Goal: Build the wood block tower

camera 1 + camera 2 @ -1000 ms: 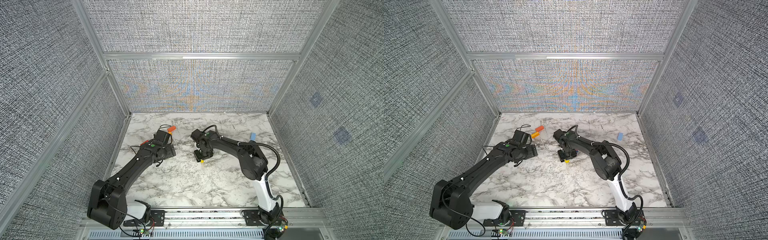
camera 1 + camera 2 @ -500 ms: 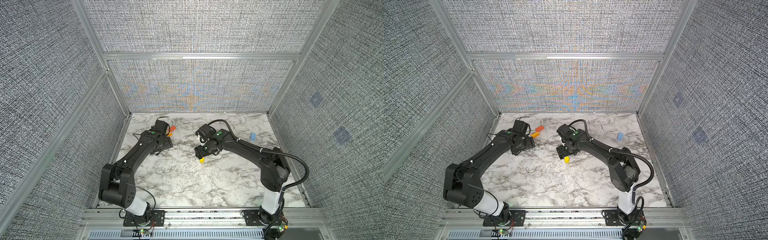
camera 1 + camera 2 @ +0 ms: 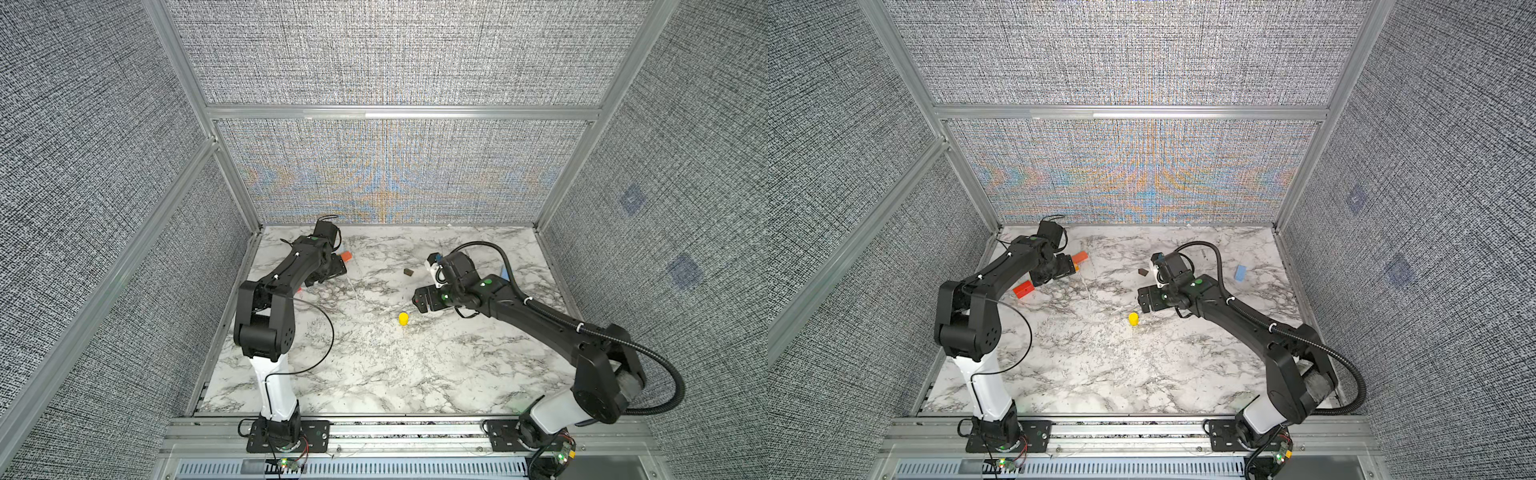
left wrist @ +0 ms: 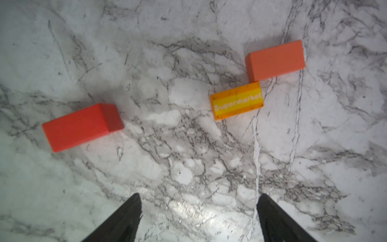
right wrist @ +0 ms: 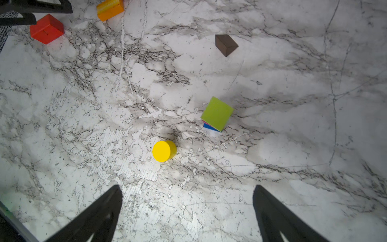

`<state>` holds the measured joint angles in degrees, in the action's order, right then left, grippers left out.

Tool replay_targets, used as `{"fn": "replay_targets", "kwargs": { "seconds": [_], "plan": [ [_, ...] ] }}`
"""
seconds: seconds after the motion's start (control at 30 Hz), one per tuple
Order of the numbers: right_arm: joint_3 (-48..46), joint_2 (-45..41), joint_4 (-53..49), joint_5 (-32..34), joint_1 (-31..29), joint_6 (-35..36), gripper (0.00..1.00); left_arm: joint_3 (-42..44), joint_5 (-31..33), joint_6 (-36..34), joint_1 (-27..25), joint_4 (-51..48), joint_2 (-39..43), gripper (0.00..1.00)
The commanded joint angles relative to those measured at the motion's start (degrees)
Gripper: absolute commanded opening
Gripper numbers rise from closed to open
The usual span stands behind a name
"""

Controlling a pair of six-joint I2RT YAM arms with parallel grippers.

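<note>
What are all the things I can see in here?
red block: one, red, on the table by the left arm
pale orange block: one, salmon orange, right beside the Supermarket block
Supermarket block: one, orange with yellow stripes, lying flat
dark brown block: one, dark brown, alone towards the back
yellow cylinder: one, yellow, standing on end mid-table
stack: one, green cube on top, pink and blue beneath, near the yellow cylinder
light blue block: one, light blue, back right
table: one, white-grey marble
walls: three, grey weave, around the table
left tool: one, black, open, holds nothing
right tool: one, black, open, holds nothing
</note>
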<state>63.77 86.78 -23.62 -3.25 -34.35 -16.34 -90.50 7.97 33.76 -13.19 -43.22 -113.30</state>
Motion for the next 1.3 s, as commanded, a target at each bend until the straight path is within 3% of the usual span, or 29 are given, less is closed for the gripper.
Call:
{"fn": "replay_targets", "kwargs": {
  "seconds": [0.0,0.7,1.27],
  "plan": [
    [-3.3,-1.7,7.4,0.9,0.9,-2.1,0.99,-3.3,-0.6,-1.8,0.2,-0.6,-3.9,0.88],
    [-3.7,0.1,9.6,-0.5,1.6,-1.2,0.99,-23.1,-1.3,-1.4,1.0,-4.7,-21.1,0.88],
    [-4.7,-1.9,9.5,-2.1,1.6,-1.5,0.99,-26.1,-2.2,0.7,1.0,-8.1,-24.1,0.84]
  ]
}}
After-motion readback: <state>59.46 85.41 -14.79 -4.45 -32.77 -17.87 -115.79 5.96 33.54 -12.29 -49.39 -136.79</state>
